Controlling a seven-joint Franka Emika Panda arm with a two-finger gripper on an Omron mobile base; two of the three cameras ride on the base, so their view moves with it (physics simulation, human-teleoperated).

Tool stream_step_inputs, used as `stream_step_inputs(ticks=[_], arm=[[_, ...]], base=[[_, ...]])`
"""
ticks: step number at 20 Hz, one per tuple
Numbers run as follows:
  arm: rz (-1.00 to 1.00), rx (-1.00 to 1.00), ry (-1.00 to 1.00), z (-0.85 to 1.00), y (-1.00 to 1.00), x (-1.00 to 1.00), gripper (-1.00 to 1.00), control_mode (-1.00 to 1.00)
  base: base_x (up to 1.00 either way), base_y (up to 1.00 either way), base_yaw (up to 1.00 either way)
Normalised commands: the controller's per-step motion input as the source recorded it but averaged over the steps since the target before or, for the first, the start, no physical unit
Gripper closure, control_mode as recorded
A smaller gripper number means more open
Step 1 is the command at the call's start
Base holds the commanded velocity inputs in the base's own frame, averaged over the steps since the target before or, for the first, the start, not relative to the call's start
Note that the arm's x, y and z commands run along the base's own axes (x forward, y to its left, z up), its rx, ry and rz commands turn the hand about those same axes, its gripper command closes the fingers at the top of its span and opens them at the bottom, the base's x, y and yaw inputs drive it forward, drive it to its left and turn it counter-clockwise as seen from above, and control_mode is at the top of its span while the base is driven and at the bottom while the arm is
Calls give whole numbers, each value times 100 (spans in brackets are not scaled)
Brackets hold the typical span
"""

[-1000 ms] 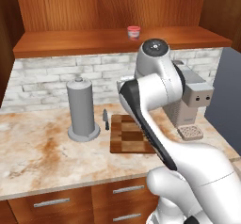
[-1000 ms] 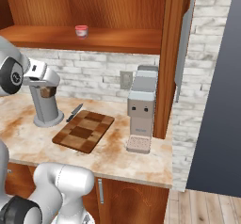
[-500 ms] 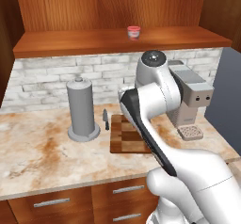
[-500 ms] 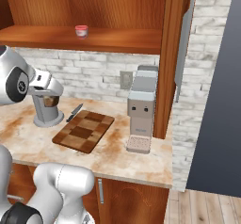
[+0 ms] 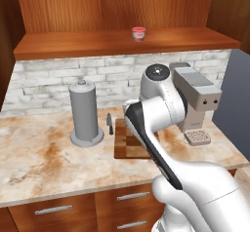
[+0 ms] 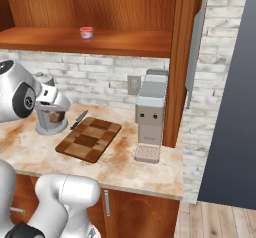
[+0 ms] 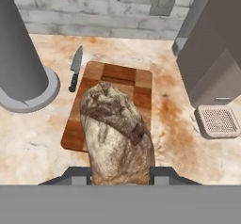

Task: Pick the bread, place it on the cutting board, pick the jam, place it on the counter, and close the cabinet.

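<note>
Bread: the mottled dark brown rounded loaf [image 7: 117, 133] looks light, crusty and firm; grip its broad flanks.
Pincer: the 2-finger gripper [image 7: 120, 173] seems closed on the loaf, its tips hidden.
Position: the loaf hangs over the checkered wooden cutting board [image 7: 134, 82], apparently not touching it.

Three viewpoints set on one kitchen corner

From behind the arm, left and right, the beige marble-look counter with rusty blotches [image 5: 44, 163] is overlooked by two base cameras aimed forward and down; the checkered wooden cutting board [image 6: 89, 139], the grey cylindrical holder [image 5: 84, 111] and the grey boxy machine [image 6: 151, 113] are shared by both. The same board [image 7: 113, 84] is seen close from above by the hand camera.
</note>
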Motion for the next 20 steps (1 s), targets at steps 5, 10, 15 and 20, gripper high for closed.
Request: stream_step_inputs(ticks=[5, 10, 15, 20], arm=[[0, 0, 1, -33, -1, 6, 100, -100], [0, 0, 0, -33, -1, 10, 100, -100], [0, 0, 1, -29, -3, 11, 100, -100], [-1, 0, 1, -28, -4, 12, 100, -100]], base=[[0, 0, 0], [0, 0, 0], [0, 0, 0], [0, 0, 0]])
